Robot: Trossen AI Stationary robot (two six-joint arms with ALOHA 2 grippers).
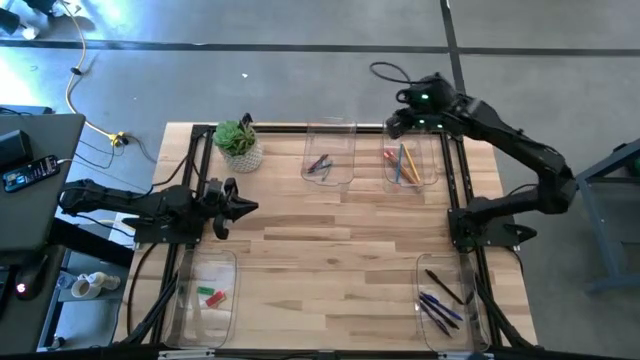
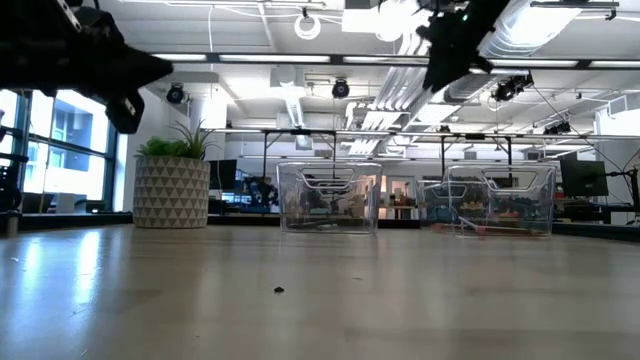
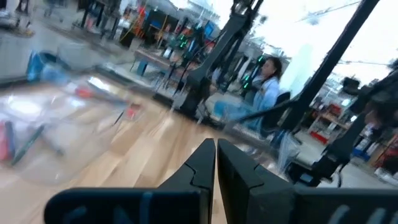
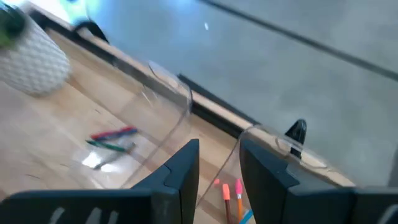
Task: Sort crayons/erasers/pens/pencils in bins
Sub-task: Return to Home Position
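Table (image 1: 330, 250) of pale wood, seen from above, with four clear bins at its corners and nothing loose visible on the bare middle — so the sorting looks finished, or very nearly.

Nearest, along the front edge: the left front bin (image 1: 205, 295) holds the erasers (image 1: 210, 296), small red and green blocks; the right front bin (image 1: 447, 300) holds the pens (image 1: 440, 300), dark and blue sticks lying crossed.

Farther back, the left gripper (image 1: 243, 206) hovers over the table's left side, between the eraser bin and a potted plant (image 1: 239, 143). Its fingers are pressed together and hold nothing.

At the far edge sit the other two bins. The middle one (image 1: 330, 155) holds the crayons (image 1: 320, 165), short red and bluish sticks. The one to its right (image 1: 412, 160) holds the pencils (image 1: 405, 163), orange and yellow.

The right gripper (image 1: 398, 125) hangs above the far rim of the pencil bin, over the pencils. Its fingers stand a narrow gap apart and are empty, which suggests it is reaching for a pencil.

No item remains outside a bin as far as these views show; the right arm appears to be still reaching for another grasp.
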